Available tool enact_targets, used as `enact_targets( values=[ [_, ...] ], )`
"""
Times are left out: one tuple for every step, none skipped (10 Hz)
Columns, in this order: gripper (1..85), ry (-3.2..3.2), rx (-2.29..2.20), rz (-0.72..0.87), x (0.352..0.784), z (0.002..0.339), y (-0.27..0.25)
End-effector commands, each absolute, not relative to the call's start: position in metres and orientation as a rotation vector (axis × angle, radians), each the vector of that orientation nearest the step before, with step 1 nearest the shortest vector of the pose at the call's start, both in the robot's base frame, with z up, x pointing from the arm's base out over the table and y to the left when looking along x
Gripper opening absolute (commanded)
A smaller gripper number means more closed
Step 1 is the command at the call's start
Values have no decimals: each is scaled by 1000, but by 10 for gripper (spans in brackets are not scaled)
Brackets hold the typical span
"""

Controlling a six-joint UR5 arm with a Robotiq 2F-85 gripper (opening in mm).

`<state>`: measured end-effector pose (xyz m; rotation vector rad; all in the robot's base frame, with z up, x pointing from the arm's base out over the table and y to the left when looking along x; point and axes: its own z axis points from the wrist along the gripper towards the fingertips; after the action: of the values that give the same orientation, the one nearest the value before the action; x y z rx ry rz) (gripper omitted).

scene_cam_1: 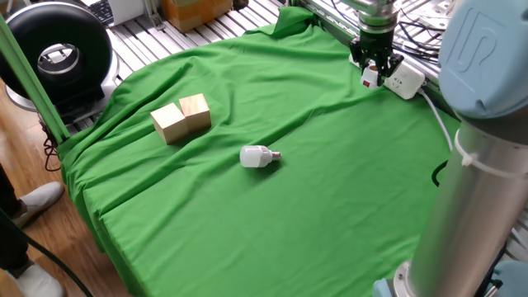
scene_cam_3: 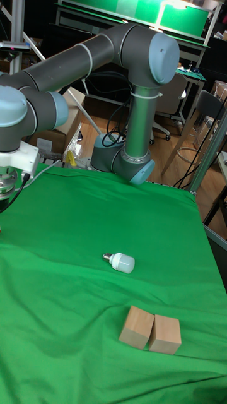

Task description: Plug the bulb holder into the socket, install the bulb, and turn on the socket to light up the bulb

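The wooden blocks (scene_cam_1: 181, 118) are sitting at nine o'clock, untouched; the bulb (scene_cam_1: 257, 156) is lying on its side at the cloth's centre, not yet installed. At one o'clock the gripper (scene_cam_1: 373, 73) is clamping the bulb holder (scene_cam_1: 369, 79) over the socket (scene_cam_1: 403, 81), apparently mid-plugging; bulb and switch are remaining

The grey jointed UR5 arm (scene_cam_3: 94, 53) with pale blue joint caps reaches from its base across the green cloth-covered table (scene_cam_1: 313, 206) to that table's far corner. Its wrist points straight down there. The black two-finger gripper (scene_cam_1: 377, 73) hangs vertically above the corner, fingers aimed at the cloth and drawn close together around a small white and red piece between the tips. In the tall fixed view the wrist sits at the picture's left edge and the fingers are cut off.
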<state>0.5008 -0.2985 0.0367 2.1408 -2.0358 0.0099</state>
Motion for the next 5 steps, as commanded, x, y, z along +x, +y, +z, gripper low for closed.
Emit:
enact_targets(
  values=[
    [10,-2050,2142,-7,497,35,-300],
    [10,-2051,2138,0,497,36,-300],
    [10,-2053,2138,2,498,36,-300],
    [10,-2055,2137,3,499,36,-300],
    [10,-2052,2136,1,499,38,-300]
  ],
)
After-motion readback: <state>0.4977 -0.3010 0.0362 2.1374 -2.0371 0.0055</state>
